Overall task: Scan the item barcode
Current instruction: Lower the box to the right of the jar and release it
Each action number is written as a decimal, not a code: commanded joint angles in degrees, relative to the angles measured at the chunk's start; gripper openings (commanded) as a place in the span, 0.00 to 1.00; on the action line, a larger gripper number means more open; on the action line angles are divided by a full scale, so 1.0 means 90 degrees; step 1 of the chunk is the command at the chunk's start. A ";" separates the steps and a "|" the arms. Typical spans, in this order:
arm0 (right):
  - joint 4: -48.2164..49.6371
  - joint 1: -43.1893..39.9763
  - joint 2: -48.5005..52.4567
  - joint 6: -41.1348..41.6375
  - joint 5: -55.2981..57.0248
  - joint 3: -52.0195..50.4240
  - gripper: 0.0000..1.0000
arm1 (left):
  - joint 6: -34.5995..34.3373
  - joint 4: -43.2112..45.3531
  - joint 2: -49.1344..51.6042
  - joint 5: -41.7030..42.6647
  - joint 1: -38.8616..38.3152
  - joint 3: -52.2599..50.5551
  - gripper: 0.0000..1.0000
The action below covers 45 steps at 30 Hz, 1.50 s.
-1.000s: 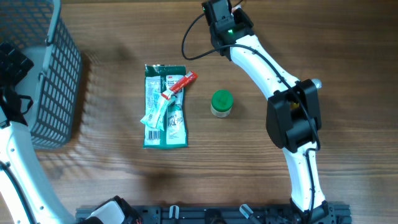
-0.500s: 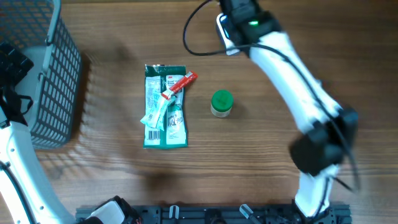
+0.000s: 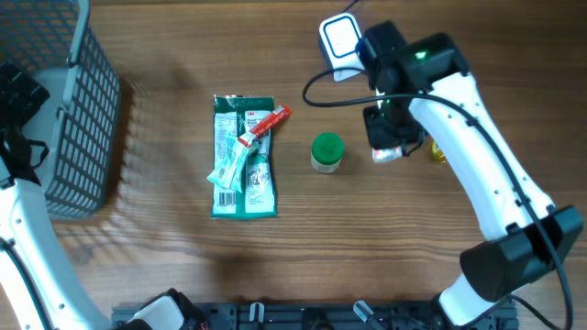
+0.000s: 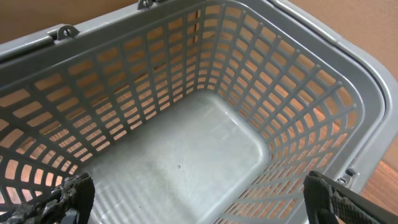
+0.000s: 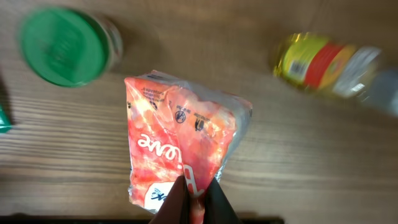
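Note:
My right gripper (image 5: 194,194) is shut on the lower edge of a red and orange plastic packet (image 5: 180,130), which hangs well above the table. In the overhead view the right gripper (image 3: 389,137) is right of a green-lidded jar (image 3: 326,151), and a bit of the packet (image 3: 386,155) shows below it. A white scanner (image 3: 339,38) lies at the back of the table, behind the gripper. No barcode can be made out on the packet. My left gripper (image 4: 202,198) stands wide open over the inside of a grey basket (image 4: 186,155), with nothing between its fingers.
Green packets with a red tube on top (image 3: 244,156) lie left of the jar. A yellow and red bottle (image 5: 329,65) lies on the table right of the packet. The grey basket (image 3: 78,110) stands at the far left. A black cable (image 3: 321,87) loops near the scanner.
The right arm has swung from over the scanner at the back towards the middle right of the table, still holding the packet. The scanner now shows. The left arm has not moved.

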 commanded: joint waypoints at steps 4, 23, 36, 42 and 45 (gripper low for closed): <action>0.0661 -0.0005 0.0078 0.0602 0.0306 -0.1285 0.08 | 0.0119 0.0015 -0.0010 0.0032 0.0027 0.0036 1.00; 0.3738 -0.0639 0.0080 0.0131 0.0656 -0.3589 0.60 | 0.0119 0.0017 -0.0010 0.0032 0.0027 0.0036 1.00; 0.4879 -0.0634 0.0080 0.0440 -0.1231 -0.4369 0.20 | 0.0119 0.0015 -0.0010 0.0034 0.0027 0.0036 1.00; 0.5081 -0.0648 0.0080 0.0444 0.0177 -0.4488 0.20 | 0.0119 0.0015 -0.0010 0.0034 0.0027 0.0036 1.00; 0.4906 -0.0753 0.0080 0.0576 0.0957 -0.4488 0.20 | 0.0119 0.0017 -0.0010 0.0034 0.0027 0.0036 1.00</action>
